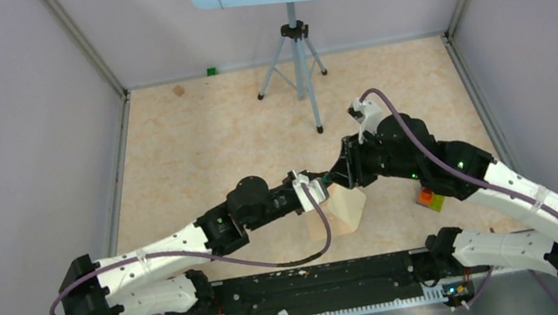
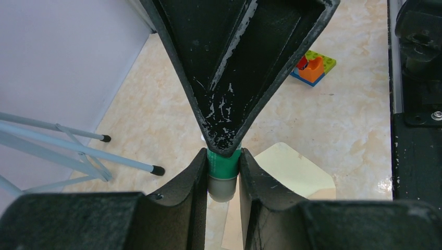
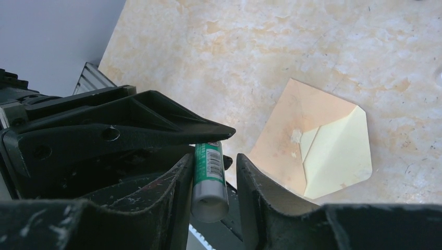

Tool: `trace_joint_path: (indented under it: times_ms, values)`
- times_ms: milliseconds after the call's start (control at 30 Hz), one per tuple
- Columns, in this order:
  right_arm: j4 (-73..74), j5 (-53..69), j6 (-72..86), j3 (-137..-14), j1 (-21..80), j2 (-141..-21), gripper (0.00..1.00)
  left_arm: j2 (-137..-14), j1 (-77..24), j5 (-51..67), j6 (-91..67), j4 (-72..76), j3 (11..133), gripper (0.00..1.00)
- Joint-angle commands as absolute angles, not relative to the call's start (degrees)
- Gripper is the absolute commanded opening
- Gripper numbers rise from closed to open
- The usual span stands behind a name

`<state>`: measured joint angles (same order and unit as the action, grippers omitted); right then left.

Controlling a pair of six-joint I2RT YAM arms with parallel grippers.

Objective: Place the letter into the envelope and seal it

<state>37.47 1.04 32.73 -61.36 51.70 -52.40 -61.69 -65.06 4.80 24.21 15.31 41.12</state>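
Note:
A green glue stick with a grey cap (image 2: 224, 174) is pinched between my left gripper's (image 2: 223, 156) fingers, over the middle of the table. My right gripper (image 3: 215, 156) faces it from the other side. Its jaws stand around the glue stick's (image 3: 208, 177) other end: one finger touches the stick, the other stands off with a gap. Below both lies the tan envelope (image 3: 289, 130), flat on the table. The cream flap (image 3: 339, 151), creased, lies open on its right side. In the top view both grippers (image 1: 316, 190) (image 1: 338, 178) meet just above the envelope (image 1: 349, 210).
A small stack of coloured toy blocks (image 1: 432, 198) sits right of the envelope. A tripod stand (image 1: 296, 62) with a blue perforated plate stands at the back. Grey walls close in both sides. A black rail (image 1: 321, 282) runs along the near edge.

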Motion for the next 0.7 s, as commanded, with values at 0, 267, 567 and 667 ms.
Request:
trace_joint_path:
  times_ms: [0,267,567,667]
  values:
    - [35.26,0.18,33.42,-61.24,52.19,-52.63,0.35,-61.17,-65.07,4.15,23.82,19.07,41.06,0.05]
    - [35.52,0.18,33.31,-61.05,52.46,-52.98,0.23,-61.41,-65.05,4.47,23.61,19.67,41.04,0.05]
    - [36.4,0.18,33.18,-61.3,52.73,-53.18,0.29,-61.31,-65.06,4.38,23.47,20.01,40.71,0.05]
    - [36.89,-1.29,33.01,-61.46,52.82,-53.17,0.3,-61.14,-65.06,4.31,23.51,19.8,40.63,0.05]
